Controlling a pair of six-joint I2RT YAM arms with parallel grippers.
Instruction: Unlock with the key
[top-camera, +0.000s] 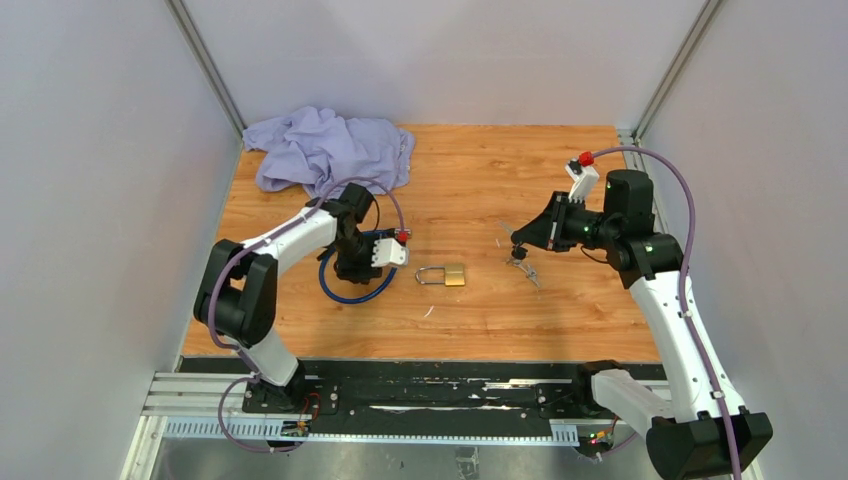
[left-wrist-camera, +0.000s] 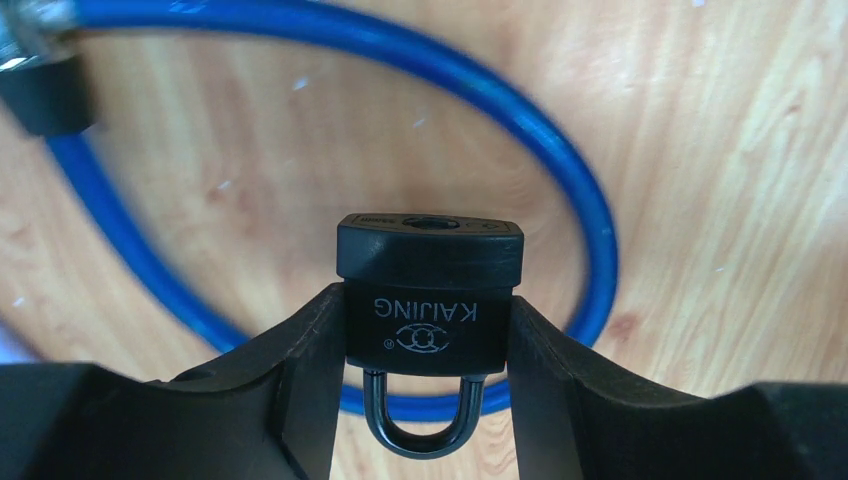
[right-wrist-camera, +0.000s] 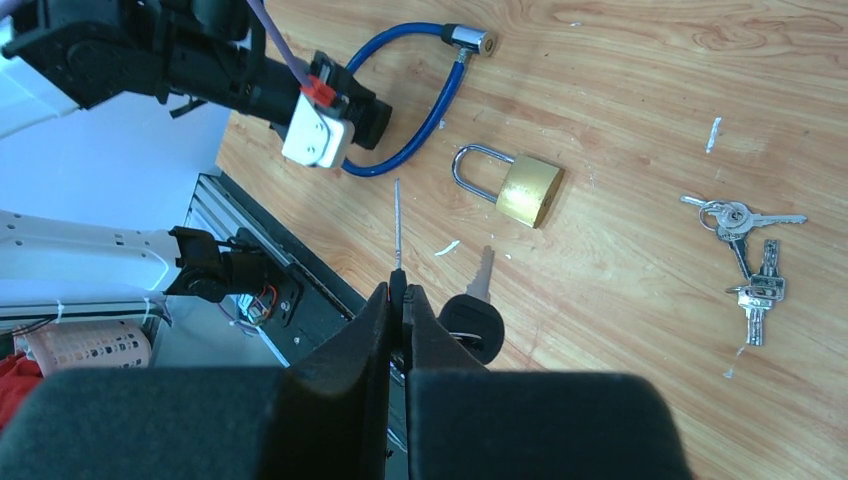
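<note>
1. Arms: two. The left hand (left-wrist-camera: 430, 300) is partly open, its two fingers (left-wrist-camera: 300, 365) clamped on the sides of a black padlock (left-wrist-camera: 430, 275). The right hand (right-wrist-camera: 398, 295) has its fingers pressed together on a thin metal blade (right-wrist-camera: 397, 228), seen edge-on and projecting forward from the tips.
2. Padlocks: two.
   - The black padlock is held off the desk (top-camera: 500, 170) at the left, with its shackle toward the wrist and its marked face toward the camera.
   - A brass padlock (top-camera: 443, 274) lies flat near the desk's middle, between the two hands and touching neither. Its shackle is closed.
3. Cable: one blue cable (left-wrist-camera: 590, 230), looped on the desk under the left hand. It runs behind the black padlock's shackle, but I cannot tell whether it passes through.
4. Keys:
   - One black-headed key (right-wrist-camera: 472, 322) sits just beside the right fingers. How it joins the blade cannot be told.
   - One loose bunch of keys (right-wrist-camera: 745, 255) lies on the desk near the right hand. There are several on rings, and the exact count is unclear.
5. Cloth: one crumpled lilac cloth (top-camera: 325, 148) at the far left corner of the desk.
</note>
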